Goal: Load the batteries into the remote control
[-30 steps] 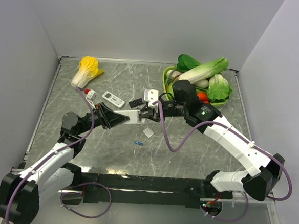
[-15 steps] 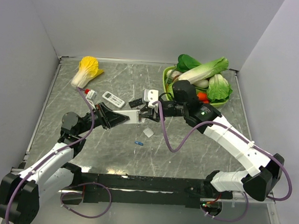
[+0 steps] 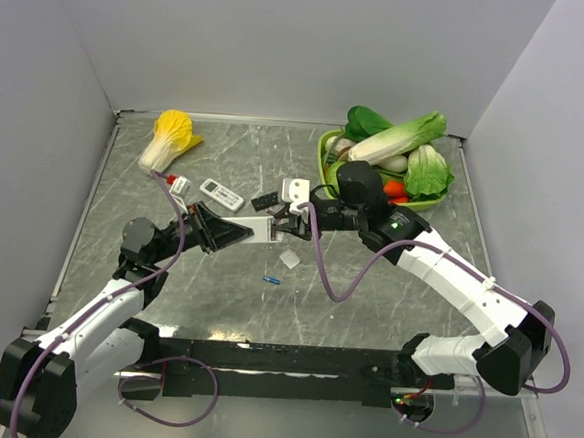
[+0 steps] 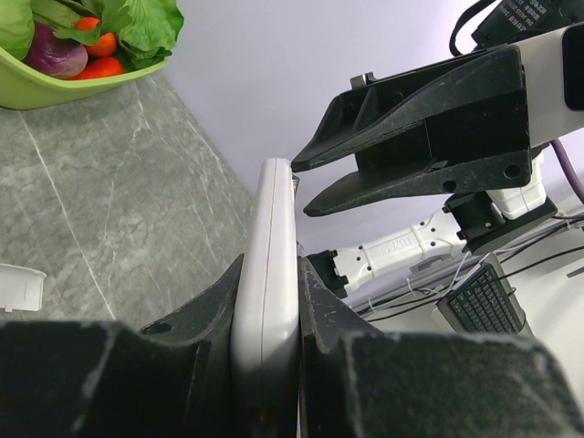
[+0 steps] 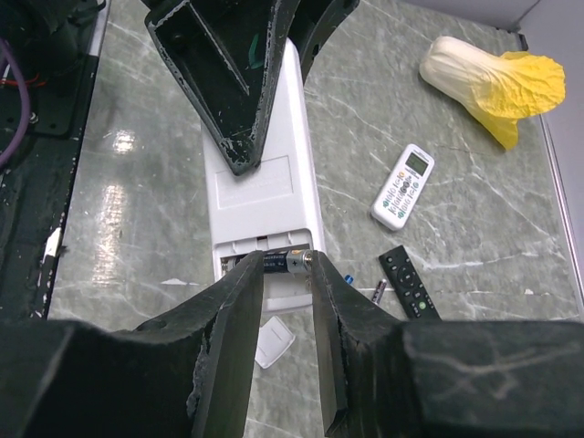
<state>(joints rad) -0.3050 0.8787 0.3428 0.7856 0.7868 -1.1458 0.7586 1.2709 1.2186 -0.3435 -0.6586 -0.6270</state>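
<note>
White remote control sits edge-on in the L gripper, clamped front & back. R gripper is barely open, over a battery in the remote's open compartment. Spare blue cell lies on the table nearby.

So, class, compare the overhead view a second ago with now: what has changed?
The right arm's wrist moved down slightly; the right gripper is still over a battery in the remote control's open compartment. The left gripper still clamps the remote control; the loose battery and vegetables stayed put.
</note>
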